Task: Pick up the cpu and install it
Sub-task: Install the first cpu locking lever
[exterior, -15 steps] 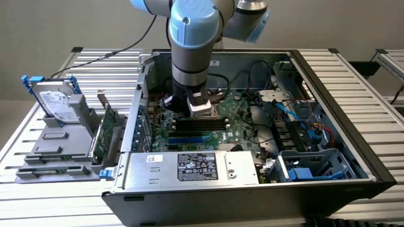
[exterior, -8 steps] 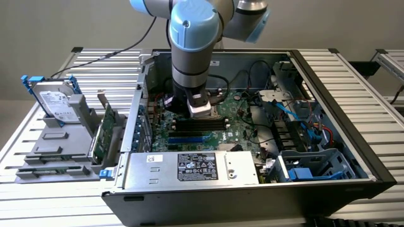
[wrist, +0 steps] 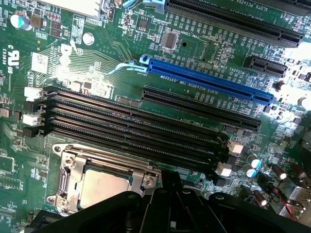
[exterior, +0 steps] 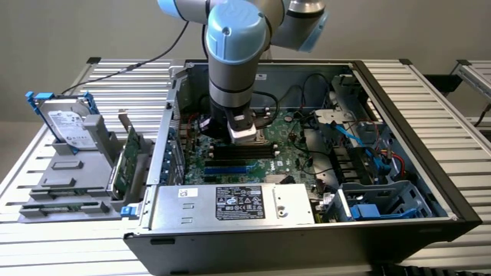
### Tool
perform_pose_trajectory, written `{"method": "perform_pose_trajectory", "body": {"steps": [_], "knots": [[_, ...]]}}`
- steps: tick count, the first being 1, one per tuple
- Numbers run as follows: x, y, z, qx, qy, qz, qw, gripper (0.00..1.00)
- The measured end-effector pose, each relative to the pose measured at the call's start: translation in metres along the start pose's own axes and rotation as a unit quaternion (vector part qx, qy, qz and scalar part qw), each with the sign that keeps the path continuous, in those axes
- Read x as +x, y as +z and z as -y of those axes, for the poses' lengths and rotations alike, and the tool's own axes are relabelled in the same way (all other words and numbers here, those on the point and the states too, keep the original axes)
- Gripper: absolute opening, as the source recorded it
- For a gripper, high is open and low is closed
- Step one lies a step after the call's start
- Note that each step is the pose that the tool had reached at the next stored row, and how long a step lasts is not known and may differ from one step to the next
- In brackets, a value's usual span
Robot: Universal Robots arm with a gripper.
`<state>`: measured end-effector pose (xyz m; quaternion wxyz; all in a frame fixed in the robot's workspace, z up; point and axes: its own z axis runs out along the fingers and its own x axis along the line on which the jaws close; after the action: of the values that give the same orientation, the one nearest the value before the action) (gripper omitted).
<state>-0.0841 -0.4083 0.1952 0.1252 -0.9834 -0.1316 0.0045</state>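
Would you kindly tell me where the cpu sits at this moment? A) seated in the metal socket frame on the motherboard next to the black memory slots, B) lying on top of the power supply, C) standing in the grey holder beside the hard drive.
A: the wrist view shows the cpu, dull silver, lying inside the metal socket frame right beside the black memory slots.

A slatted metal table [exterior: 429, 98] carries an open computer case [exterior: 307, 247] across its middle. Toward the table's edge at the exterior view's left stands a grey fixture [exterior: 65, 178] holding a hard drive [exterior: 68, 126] upright.
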Motion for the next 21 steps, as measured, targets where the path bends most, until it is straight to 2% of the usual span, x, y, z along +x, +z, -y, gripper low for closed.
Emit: {"method": "perform_pose_trajectory", "body": {"steps": [16,21], "knots": [[0.0005,0.0037,0.0018,-0.0003,0.000,0.0002,1.0000,0.11],[0.0006,0.0050,0.0021,-0.0021,0.001,0.0004,1.0000,0.11]]}}
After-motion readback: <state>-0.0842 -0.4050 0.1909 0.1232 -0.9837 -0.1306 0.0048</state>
